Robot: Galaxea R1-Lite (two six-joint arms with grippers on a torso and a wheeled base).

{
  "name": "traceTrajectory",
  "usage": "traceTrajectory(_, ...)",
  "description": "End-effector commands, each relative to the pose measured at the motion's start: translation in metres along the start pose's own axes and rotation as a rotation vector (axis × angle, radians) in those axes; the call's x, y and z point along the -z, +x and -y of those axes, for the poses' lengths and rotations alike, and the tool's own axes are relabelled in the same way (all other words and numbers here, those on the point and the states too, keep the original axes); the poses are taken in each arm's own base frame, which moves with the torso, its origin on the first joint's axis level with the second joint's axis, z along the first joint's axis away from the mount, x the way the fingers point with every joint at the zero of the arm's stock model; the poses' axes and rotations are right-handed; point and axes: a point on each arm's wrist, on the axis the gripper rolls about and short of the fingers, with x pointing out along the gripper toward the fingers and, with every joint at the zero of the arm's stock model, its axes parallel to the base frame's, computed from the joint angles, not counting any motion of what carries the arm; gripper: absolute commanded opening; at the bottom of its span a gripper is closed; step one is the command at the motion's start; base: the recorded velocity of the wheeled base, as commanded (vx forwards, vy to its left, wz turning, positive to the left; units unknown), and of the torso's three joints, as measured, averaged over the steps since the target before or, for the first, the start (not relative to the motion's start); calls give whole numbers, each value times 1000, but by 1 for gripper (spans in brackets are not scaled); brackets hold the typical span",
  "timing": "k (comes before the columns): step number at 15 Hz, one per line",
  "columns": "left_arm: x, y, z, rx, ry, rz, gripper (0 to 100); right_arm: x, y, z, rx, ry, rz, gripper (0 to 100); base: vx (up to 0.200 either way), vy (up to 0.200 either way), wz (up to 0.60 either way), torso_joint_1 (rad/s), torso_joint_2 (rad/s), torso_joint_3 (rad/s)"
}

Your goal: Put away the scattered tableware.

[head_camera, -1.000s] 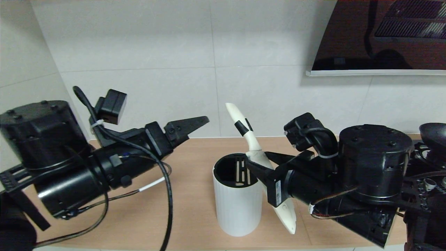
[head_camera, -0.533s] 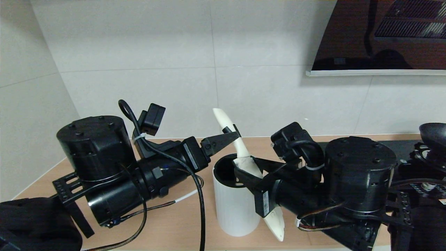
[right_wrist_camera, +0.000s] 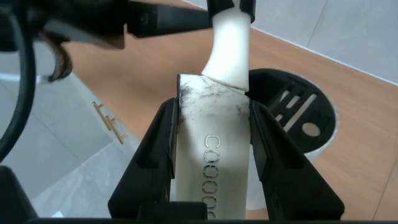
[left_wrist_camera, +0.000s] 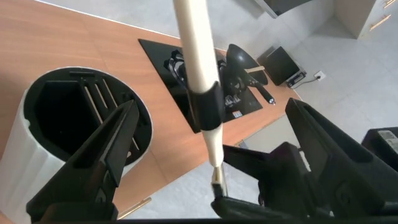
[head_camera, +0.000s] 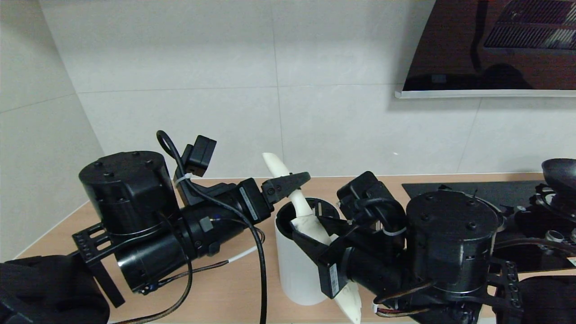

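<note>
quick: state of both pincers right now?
Left pincer: open, one finger on either side of the knife handle.
Right pincer: closed, holding the knife.

1. The head camera looks forward and down over both arms, onto the worktop and the tiled wall.
2. The left wrist camera sights along the left pincer, close above the white holder.
3. The right wrist camera sights along the right pincer, very near the knife.
4. All three share holder and knife.
</note>
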Motion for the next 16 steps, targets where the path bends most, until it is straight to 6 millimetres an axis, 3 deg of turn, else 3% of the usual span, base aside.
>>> traceTrajectory(1,-1,0,1,2,1,3,100,1,-2,-3,-11,-2,-2,0,0,0,0,0,0,0)
traceTrajectory(6,1,1,-1,-5,-1,0,100,0,-3,-7,-25,2,23,0,0,0,0,0,0,0)
traceTrajectory(7,1,1,-1,-6,-1,-1,0,0,-3,-8,-30,1,23,0,0,0,0,0,0,0)
traceTrajectory(16,1,2,-2,8,2,13,0,-2,-5,-8,-31,5,35,0,0,0,0,0,0,0)
